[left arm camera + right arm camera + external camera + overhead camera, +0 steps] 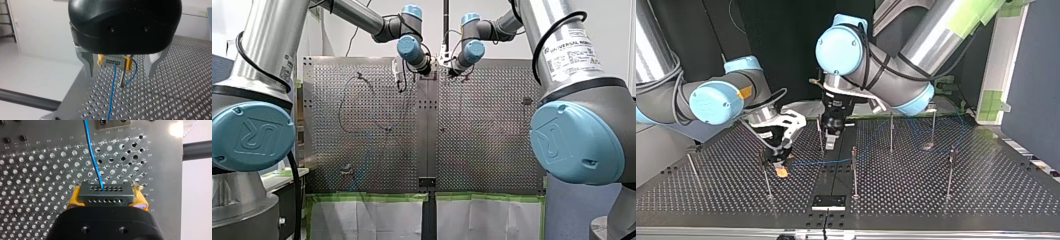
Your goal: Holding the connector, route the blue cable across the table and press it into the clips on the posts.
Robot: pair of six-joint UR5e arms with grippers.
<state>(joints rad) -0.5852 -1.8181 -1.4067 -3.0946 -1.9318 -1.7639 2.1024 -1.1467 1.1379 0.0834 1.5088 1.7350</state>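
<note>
In the right wrist view my right gripper (106, 199) is shut with its yellow pads (73, 199) on a grey connector (105, 191). The blue cable (92, 152) leaves the connector and runs ahead over the perforated table (37, 170). In the top view my right gripper (781, 169) stands low at the left beside a thin post (766, 175), and the blue cable (821, 161) trails right toward several posts (854, 170). My left gripper (830, 140) hangs near the middle. Its metal fingers (88, 67) are wide open and empty, with the connector (114, 61) beyond them.
More clip posts (950, 170) (891, 132) stand at the top view's right, where the cable loops (956, 131). A black plate (828, 202) lies near that view's front edge. In the front view both grippers (437, 65) meet at the table's far middle.
</note>
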